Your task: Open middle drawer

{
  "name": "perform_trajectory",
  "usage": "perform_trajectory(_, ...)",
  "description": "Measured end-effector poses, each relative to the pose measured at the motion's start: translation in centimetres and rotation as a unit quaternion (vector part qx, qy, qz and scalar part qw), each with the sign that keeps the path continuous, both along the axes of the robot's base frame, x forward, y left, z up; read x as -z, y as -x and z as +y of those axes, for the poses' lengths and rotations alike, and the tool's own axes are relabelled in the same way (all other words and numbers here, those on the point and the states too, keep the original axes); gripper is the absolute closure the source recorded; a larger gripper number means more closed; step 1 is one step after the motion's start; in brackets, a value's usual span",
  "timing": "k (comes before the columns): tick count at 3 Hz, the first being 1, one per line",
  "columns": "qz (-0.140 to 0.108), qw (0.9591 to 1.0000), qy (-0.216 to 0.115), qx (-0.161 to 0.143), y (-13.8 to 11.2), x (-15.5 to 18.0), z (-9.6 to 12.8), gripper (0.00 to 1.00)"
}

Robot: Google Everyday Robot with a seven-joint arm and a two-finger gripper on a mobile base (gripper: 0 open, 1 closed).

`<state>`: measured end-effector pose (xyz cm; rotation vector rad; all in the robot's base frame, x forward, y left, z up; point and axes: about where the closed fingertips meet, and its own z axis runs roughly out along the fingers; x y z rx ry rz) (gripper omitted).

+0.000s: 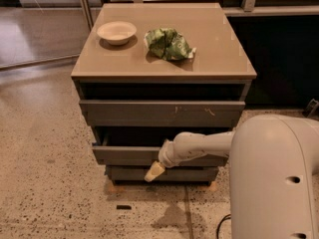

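**Gripper hanging low at the middle drawer's front**

The gripper is pointing down and to the left, its pale tip sitting in front of the bottom drawer, just under the lower edge of the middle drawer. Whether it is clenched or released cannot be told. The white arm is reaching in from the right and crossing the middle drawer's front, hiding the panel's right half. The robot's bulky white body is filling the lower right corner.

The middle drawer is sitting second from the top in the cabinet, below the top drawer, whose front is showing pale scratches. A dark gap is showing above the middle drawer's front panel.

On the cabinet's tan top, a small pale bowl is resting near the left rear, and a crumpled green bag is lying just beside it to the right, apart from it. The cabinet is standing on a speckled floor.
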<state>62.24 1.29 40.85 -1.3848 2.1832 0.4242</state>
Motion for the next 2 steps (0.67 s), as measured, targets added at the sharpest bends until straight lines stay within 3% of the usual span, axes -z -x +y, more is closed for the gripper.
perform_trajectory(1, 0.0, 1.0, 0.0, 0.0, 0.0, -0.3, 0.0, 0.0)
perform_trajectory(2, 0.022, 0.9997, -0.006, -0.004, 2.4, -0.8, -0.5, 0.0)
